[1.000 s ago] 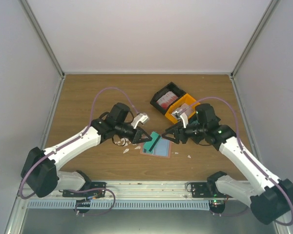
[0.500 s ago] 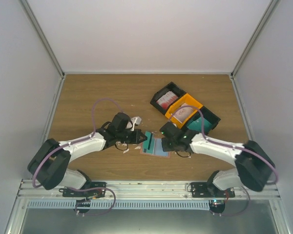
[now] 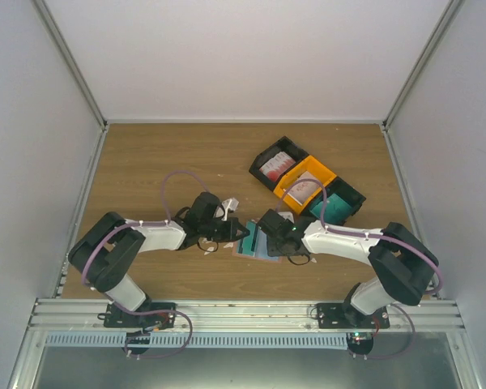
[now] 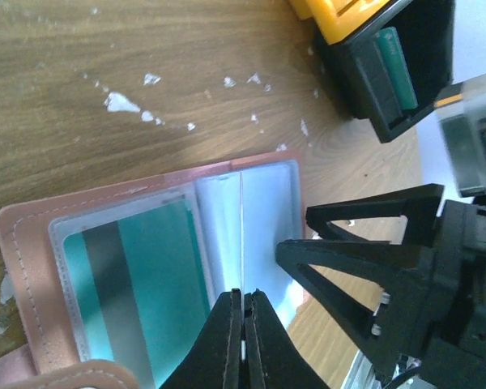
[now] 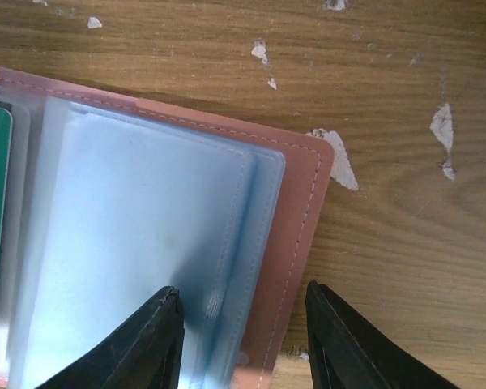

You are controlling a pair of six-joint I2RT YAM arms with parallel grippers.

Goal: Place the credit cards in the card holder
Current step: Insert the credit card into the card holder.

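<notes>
**Q:** Where does the card holder (image 5: 300, 203) lie?
**A:** Open at mid-table (image 3: 146, 162), near of the orange bin (image 3: 328, 172). A teal credit card (image 4: 154, 275) sits in its left sleeve.

**Q:** What has changed since a second ago?
**A:** Both arms have lowered onto it. The left gripper (image 4: 243, 324) is clenched at the centre fold. The right gripper (image 5: 239, 292), jaws apart and grasping nothing, straddles the right edge.
</notes>
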